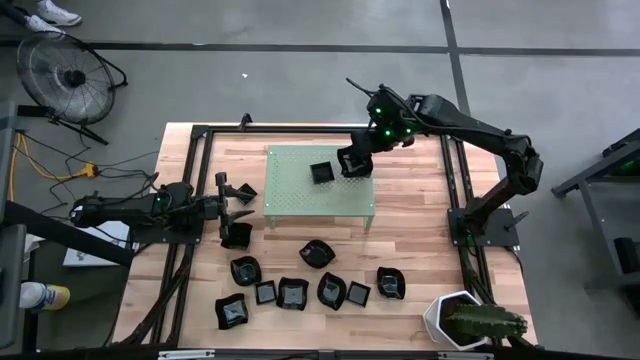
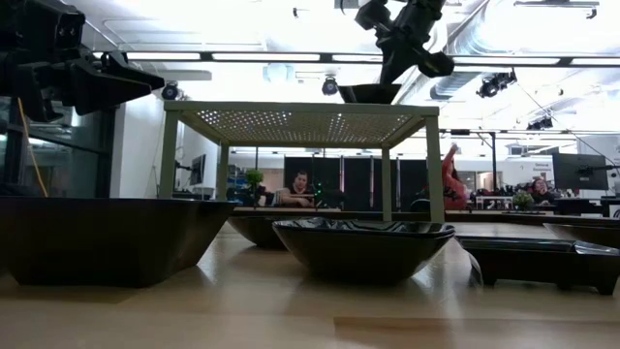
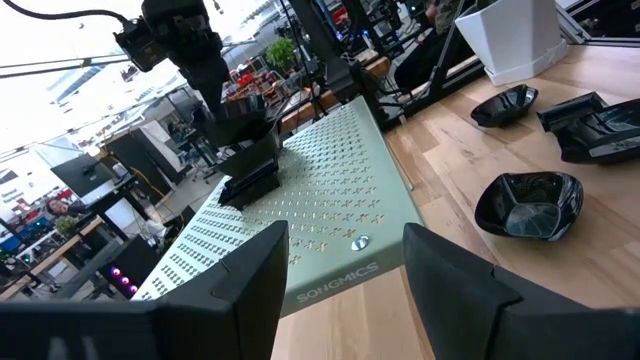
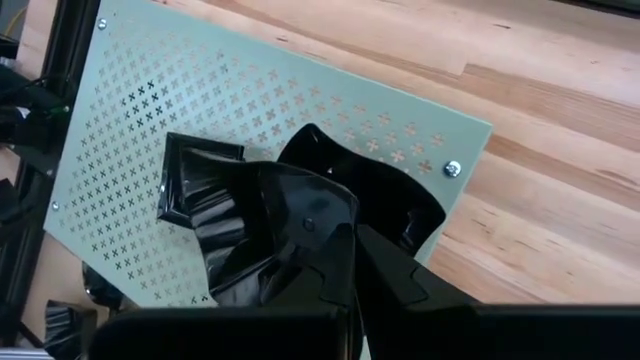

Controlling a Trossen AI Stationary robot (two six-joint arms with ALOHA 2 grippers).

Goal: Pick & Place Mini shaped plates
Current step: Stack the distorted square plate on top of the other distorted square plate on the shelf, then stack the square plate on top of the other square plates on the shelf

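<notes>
A pale green perforated shelf (image 1: 320,200) stands mid-table. On its top lies one small square black plate (image 1: 321,172), also in the right wrist view (image 4: 195,185). My right gripper (image 4: 352,262) hovers over the shelf's far right part, shut on another black wavy-rimmed plate (image 4: 290,215). Several more black plates (image 1: 292,292) lie on the wood near the table's front edge, and two lie near my left gripper. My left gripper (image 3: 345,290) waits at the table's left, level and open, touching nothing. My right gripper pinches the wavy plate's rim (image 4: 322,238) between its two fingers. The fingers slant down from the table's far right side. The plate (image 2: 368,93) sits about level right at the shelf top; whether it touches the shelf I cannot tell.
A white hexagonal pot (image 1: 452,318) with a green plant stands at the table's front right corner. Black frame rails (image 1: 190,250) run along the left and right sides. Bare wood shows between the shelf and the row of plates.
</notes>
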